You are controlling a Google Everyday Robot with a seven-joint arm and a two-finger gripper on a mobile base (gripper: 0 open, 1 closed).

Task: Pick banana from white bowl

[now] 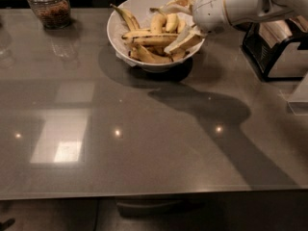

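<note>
While gripper [179, 21] hangs over white bowl [140, 6], banana [148, 40] just left of fingers [186, 38].

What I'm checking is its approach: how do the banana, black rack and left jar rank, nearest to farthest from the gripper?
Gripper: open over the bowl, right side.
1. Banana, in the bowl, beside it.
2. Black rack, on the right.
3. Jar, far left.

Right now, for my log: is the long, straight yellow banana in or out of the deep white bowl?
In: the banana lies among others inside the bowl; the gripper is over its right side.
</note>
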